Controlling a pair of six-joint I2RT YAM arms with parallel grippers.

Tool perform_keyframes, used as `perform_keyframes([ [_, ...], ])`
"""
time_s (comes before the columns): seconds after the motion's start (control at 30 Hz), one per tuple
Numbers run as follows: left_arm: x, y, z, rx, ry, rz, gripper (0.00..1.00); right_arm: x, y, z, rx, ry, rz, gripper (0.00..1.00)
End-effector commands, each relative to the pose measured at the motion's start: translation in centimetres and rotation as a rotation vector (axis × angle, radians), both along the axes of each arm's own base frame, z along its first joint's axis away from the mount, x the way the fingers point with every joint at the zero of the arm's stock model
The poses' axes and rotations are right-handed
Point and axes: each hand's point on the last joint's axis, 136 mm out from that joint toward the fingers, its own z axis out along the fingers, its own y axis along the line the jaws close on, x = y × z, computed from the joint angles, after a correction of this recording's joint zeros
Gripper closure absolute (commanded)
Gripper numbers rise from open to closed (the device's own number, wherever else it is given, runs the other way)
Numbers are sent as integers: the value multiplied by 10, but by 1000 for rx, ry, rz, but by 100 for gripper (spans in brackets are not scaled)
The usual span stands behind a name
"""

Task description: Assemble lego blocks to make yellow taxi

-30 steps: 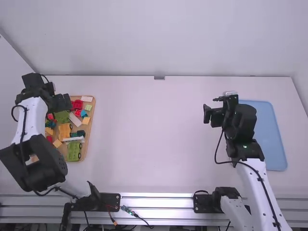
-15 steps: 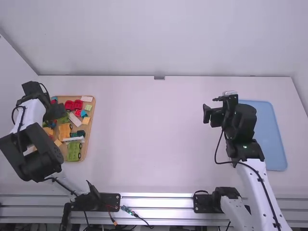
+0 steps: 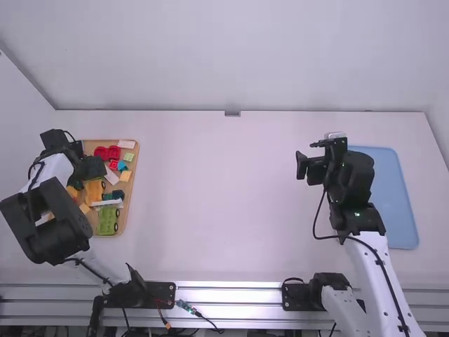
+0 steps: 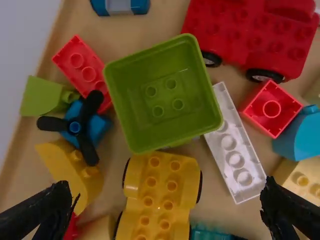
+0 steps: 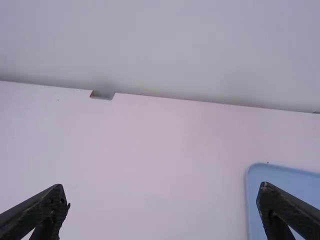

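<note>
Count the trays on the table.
2. A wooden tray lies on the left, holding the toy blocks; a blue tray lies on the right.

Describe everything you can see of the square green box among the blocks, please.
The green box looks like glossy plastic, with rounded corners and a thin rim. It is empty, open side up, with four round studs on its floor. In the left wrist view it overlaps a white brick and a yellow wheeled piece; contact is unclear. The left gripper isn't holding it.
</note>
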Motion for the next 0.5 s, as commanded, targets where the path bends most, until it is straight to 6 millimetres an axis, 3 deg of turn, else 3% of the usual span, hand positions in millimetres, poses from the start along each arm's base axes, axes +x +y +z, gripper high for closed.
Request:
perform_keyframes([
  [0.0, -6, -8, -20, -73, 17, -33, 1, 1, 2, 20, 2, -46, 8, 1],
  [0.2, -14, -5, -40, -87, 60, -2, 1, 1, 2, 19, 2, -44, 7, 1],
  [0.47, -17, 1, -50, -82, 82, -9, 4, 1, 2, 19, 2, -42, 7, 1],
])
